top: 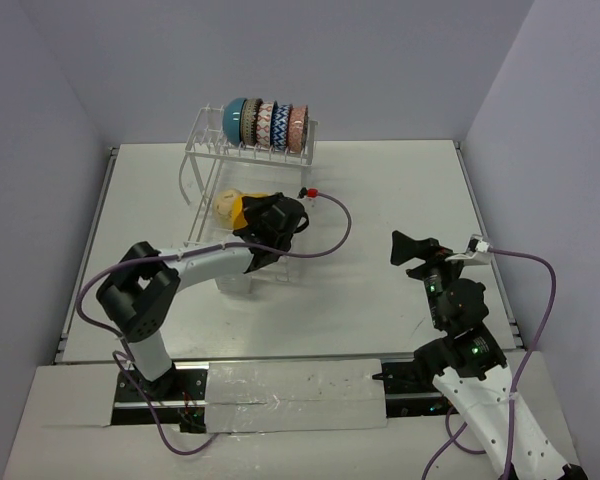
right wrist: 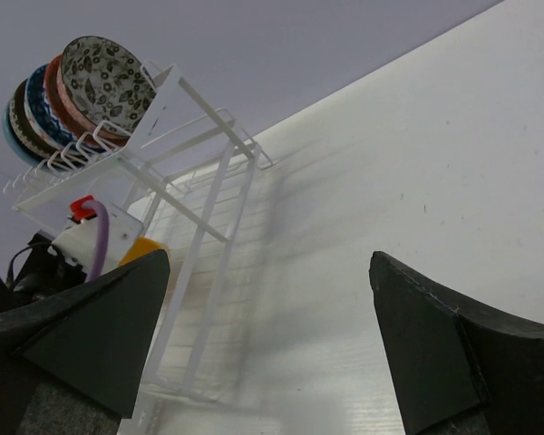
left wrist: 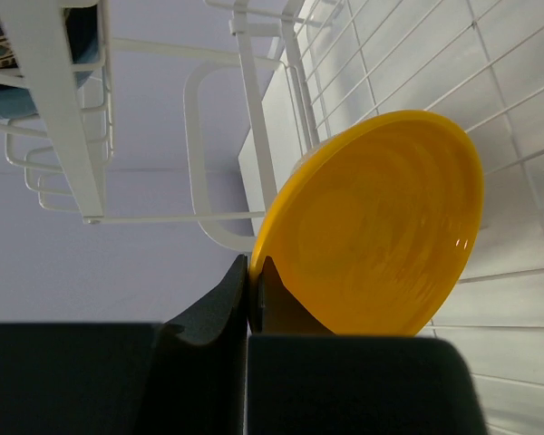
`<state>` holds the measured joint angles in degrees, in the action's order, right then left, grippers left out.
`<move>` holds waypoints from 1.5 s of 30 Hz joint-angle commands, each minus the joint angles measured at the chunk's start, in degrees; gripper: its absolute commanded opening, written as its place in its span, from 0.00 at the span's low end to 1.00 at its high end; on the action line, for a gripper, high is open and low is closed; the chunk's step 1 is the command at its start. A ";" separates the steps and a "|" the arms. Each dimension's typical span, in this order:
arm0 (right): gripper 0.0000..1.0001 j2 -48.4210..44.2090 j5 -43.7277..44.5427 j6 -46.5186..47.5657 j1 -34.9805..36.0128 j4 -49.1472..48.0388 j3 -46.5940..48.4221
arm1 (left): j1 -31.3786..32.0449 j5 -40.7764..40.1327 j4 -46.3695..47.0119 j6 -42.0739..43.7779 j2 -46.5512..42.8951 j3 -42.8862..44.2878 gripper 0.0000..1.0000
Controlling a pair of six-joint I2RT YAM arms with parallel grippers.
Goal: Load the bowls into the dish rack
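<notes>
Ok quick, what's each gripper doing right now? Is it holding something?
Left gripper: closed, pinching the rim of the yellow bowl.
Right gripper: open, holding nothing.

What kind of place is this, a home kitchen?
Probably a robot lab cell: a bare white table closed in by plain walls, a left arm and right arm bolted at its near edge, and one dish rack of bowls.
</notes>
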<state>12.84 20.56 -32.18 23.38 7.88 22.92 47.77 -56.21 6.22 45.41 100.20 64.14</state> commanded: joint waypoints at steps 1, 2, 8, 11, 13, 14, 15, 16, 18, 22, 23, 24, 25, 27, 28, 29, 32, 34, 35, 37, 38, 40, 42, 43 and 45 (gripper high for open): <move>0.99 -0.80 1.86 -0.25 0.18 -0.85 -0.50 | -0.31 -3.38 2.75 2.75 1.83 3.96 0.00; 0.99 -0.80 1.94 -0.25 0.18 -0.94 -0.59 | -0.31 -3.91 2.92 3.10 2.27 4.76 0.00; 0.99 -0.89 1.86 -0.16 0.18 -0.94 -0.68 | -0.04 -9.18 4.76 7.14 7.11 10.29 0.00; 0.99 -1.15 1.86 -0.16 0.18 -1.02 -0.86 | 1.00 -11.03 6.43 10.13 9.22 10.74 0.00; 0.99 -1.15 1.77 -0.07 0.09 -1.11 -0.86 | 1.80 -12.08 8.63 12.07 10.27 10.48 0.00; 0.99 -1.24 1.77 -0.07 0.09 -1.11 -0.94 | 2.50 -12.35 9.68 12.42 11.15 10.31 0.00; 0.99 -1.15 1.77 -0.07 0.09 -1.02 -0.94 | 2.77 -12.61 9.69 12.34 11.50 10.39 0.00; 0.99 -1.15 1.77 -0.07 0.09 -1.20 -0.94 | 3.03 -12.87 9.69 12.16 12.11 10.74 0.00; 0.99 -1.15 1.59 -0.07 0.09 -1.20 -0.94 | 3.73 -13.75 9.60 11.46 13.60 11.18 0.00; 0.99 -1.24 1.50 0.10 0.09 -1.20 -0.86 | 4.96 -14.46 7.95 9.36 15.55 12.76 0.03; 0.99 -1.33 1.59 0.10 0.09 -1.20 -0.94 | 5.14 -14.20 6.45 8.30 15.90 13.29 0.05; 0.99 -1.41 1.59 0.10 0.09 -1.11 -0.94 | 5.32 -14.20 4.61 5.34 16.60 13.99 0.08; 0.99 -1.50 1.68 0.10 0.09 -1.20 -0.94 | 5.75 -13.93 0.50 3.57 16.86 15.47 0.14; 0.99 -1.59 1.86 0.02 0.09 -1.11 -1.03 | 6.19 -13.15 -3.48 -1.08 17.57 16.80 0.19; 0.99 -1.59 1.86 0.02 0.09 -0.94 -1.03 | 6.54 -13.05 -6.02 -2.42 17.83 17.85 0.24; 0.99 -1.50 1.86 0.02 0.09 -1.02 -1.03 | 6.81 -12.97 -7.87 -4.43 18.44 18.21 0.28; 0.99 -1.42 1.94 0.02 0.09 -0.94 -0.86 | 7.51 -12.44 -13.23 -8.73 19.50 19.70 0.39; 0.99 -1.42 2.12 0.02 0.09 -0.94 -0.94 | 7.86 -11.74 -16.14 -11.12 20.20 21.02 0.46; 0.99 -1.42 2.12 0.10 0.09 -0.94 -0.86 | 8.04 -11.56 -18.85 -13.48 20.82 21.64 0.48; 0.99 -1.33 2.12 0.02 0.09 -0.94 -0.86 | 8.30 -10.25 -22.11 -16.13 21.61 23.65 0.52; 0.99 -1.33 2.21 0.02 0.09 -0.94 -0.86 | 8.48 -9.63 -23.52 -18.58 22.05 24.36 0.52; 0.99 -1.15 2.12 0.02 0.09 -0.94 -0.77 | 8.92 -7.62 -27.04 -20.70 22.40 26.29 0.51; 0.99 -1.06 2.12 0.02 0.09 -0.94 -0.68 | 9.18 -7.08 -28.53 -22.46 22.75 27.44 0.54; 0.99 -1.06 2.21 0.02 0.09 -0.94 -0.68 | 9.36 -6.73 -29.33 -23.86 23.10 27.88 0.55; 0.99 -1.06 2.29 0.02 0.09 -0.94 -0.68 | 9.54 -5.59 -33.10 -26.06 23.28 30.25 0.61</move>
<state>11.94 21.52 -32.27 23.38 7.86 22.79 56.25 -66.24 -20.78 26.98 121.71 91.07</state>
